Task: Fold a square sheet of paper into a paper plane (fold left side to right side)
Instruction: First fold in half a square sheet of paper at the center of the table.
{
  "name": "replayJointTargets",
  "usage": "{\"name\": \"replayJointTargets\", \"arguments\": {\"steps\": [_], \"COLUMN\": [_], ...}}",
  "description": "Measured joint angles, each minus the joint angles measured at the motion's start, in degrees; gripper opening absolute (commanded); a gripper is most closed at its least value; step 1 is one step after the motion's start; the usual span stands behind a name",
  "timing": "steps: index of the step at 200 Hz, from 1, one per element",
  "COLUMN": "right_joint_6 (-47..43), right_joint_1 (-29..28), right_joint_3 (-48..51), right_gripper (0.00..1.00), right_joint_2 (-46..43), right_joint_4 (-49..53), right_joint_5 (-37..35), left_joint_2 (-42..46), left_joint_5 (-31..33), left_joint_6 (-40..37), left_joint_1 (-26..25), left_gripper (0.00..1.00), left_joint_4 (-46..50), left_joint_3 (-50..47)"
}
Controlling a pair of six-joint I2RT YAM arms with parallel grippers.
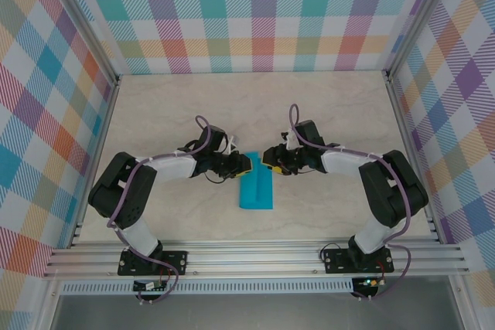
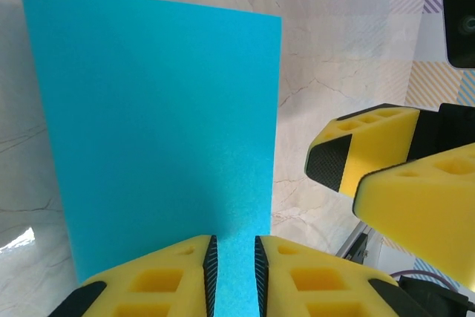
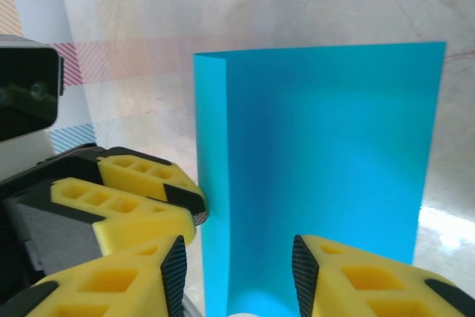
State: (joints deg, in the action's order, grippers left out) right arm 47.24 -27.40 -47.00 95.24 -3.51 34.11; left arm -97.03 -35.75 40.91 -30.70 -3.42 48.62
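The square sheet of paper [image 1: 255, 191] lies doubled into a narrow rectangle on the desk [image 1: 325, 113], midway between the two arms. It is thin, matte and turquoise, and looks feather-light and limp, likely to slide on the smooth marbled top and to crumple under a hard squeeze. A free edge or corner is the best place to hold it. At its far end the left end effector [image 2: 235, 249] straddles the paper's edge with its yellow foam pads narrowly parted and not yet clamped. The right end effector [image 3: 237, 252] stands spread wider over the same sheet. Beyond are plaid walls [image 1: 263, 13].
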Motion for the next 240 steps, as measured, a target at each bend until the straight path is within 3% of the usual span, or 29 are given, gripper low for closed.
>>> {"name": "replayJointTargets", "arguments": {"steps": [74,130,175,196,240], "right_joint_6": [4.7,5.0,3.1,1.3,-3.3], "right_joint_1": [-1.6,-2.0,-2.0,-2.0,-2.0], "right_joint_3": [0.0,0.0,-0.7,-1.6,-3.3], "right_gripper": [0.34,0.03,0.00,0.00,0.00], "right_joint_2": [5.6,6.2,6.2,6.2,5.4], "right_joint_4": [-5.7,-7.2,-3.7,-0.4,7.8], "right_joint_5": [4.2,5.4,3.8,1.8,-4.4], "left_joint_2": [0.0,-0.1,0.9,3.1,4.6], "left_joint_5": [0.3,0.5,3.8,6.6,10.4], "left_joint_6": [0.0,-0.2,-3.3,-5.2,-6.0], "left_joint_1": [0.0,0.0,0.0,0.0,0.0], "left_gripper": [0.17,0.19,0.35,0.47,0.53], "left_joint_4": [0.0,0.4,5.6,9.6,13.9], "left_joint_3": [0.0,0.3,2.6,2.9,3.0]}}
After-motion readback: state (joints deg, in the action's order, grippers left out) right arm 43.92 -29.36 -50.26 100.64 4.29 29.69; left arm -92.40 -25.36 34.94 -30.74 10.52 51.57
